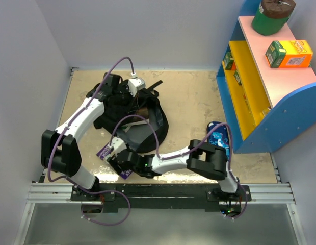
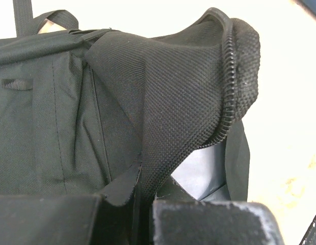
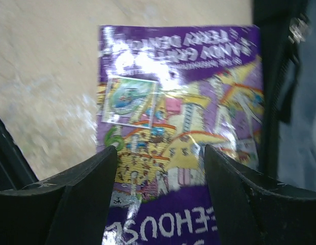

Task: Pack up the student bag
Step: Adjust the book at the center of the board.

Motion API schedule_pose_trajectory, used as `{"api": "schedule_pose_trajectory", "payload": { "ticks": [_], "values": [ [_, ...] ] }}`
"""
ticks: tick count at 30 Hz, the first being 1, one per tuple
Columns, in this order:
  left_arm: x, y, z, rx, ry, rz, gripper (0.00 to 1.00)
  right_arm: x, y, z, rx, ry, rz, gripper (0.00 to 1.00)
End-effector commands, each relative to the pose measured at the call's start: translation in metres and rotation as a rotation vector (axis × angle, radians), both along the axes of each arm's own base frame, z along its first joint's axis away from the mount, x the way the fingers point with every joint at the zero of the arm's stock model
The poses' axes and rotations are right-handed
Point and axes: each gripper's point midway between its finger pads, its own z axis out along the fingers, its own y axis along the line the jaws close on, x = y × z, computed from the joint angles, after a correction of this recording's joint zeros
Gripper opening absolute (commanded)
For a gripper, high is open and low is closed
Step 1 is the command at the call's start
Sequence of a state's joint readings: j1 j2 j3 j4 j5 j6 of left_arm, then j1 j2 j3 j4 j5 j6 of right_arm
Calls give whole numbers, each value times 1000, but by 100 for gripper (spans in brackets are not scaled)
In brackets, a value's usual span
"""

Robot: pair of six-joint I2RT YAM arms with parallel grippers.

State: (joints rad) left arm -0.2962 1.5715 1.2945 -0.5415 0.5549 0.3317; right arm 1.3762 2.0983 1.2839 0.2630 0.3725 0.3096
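Fabric of the student bag (image 1: pixel 148 120) looks soft and limp, so I judge it will sag and fold shut unless an edge is held up. It should be light while empty, and not fragile. The best hold is probably the stiffer zipper rim (image 2: pixel 228 87) of the mouth, or a strap, rather than a loose panel. The bag lies slumped on the table (image 1: pixel 193 97), left of centre. Its mouth appears to face the near side, with grey lining (image 2: pixel 201 171) showing under the raised flap. The left gripper (image 2: pixel 142 204) is at the bag's far side, its fingers pinched together on a fold of the black cloth. Just beside the bag's near left edge a purple book (image 3: pixel 178 102) lies flat on the table. The right gripper (image 3: pixel 160 153) hangs over it with fingers spread apart, one towards each side of the cover, gripping nothing. A blue pencil case (image 1: pixel 220 135) lies well apart to the right, near the foot of the blue shelf (image 1: pixel 260 107).
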Motion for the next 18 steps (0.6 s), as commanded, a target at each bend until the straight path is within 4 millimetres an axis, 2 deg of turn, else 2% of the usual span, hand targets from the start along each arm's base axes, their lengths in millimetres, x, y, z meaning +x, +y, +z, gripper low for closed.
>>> {"api": "schedule_pose_trajectory", "payload": {
  "ticks": [1, 2, 3, 5, 8, 9, 10, 12, 14, 18],
  "values": [
    [13, -10, 28, -60, -66, -9, 0, -18, -96, -75, -255, 166, -95, 71],
    [13, -10, 28, -61, -64, -11, 0, -19, -109, -81, -282, 174, -108, 69],
    [12, -10, 27, -62, -60, -9, 0, -19, -112, -73, -270, 176, -122, 67],
    [12, -10, 26, -63, -59, -9, 0, -16, -131, -70, -305, 158, -160, 64],
    [12, -9, 24, -59, -55, -6, 0, -11, -143, -49, -295, 123, -207, 62],
    [11, -9, 25, -60, -57, -6, 0, -10, -143, -42, -282, 114, -204, 66],
    [11, -10, 24, -61, -57, -7, 0, -10, -135, -23, -223, 100, -193, 69],
    [12, -10, 24, -66, -54, -4, 0, -10, -129, -6, -200, 55, -171, 76],
    [12, -12, 25, -70, -46, -6, 0, -12, -109, 16, -143, 6, -145, 82],
    [13, -11, 31, -72, -61, -8, 0, -20, -90, 24, -163, -89, -88, 87]
  ]
}}
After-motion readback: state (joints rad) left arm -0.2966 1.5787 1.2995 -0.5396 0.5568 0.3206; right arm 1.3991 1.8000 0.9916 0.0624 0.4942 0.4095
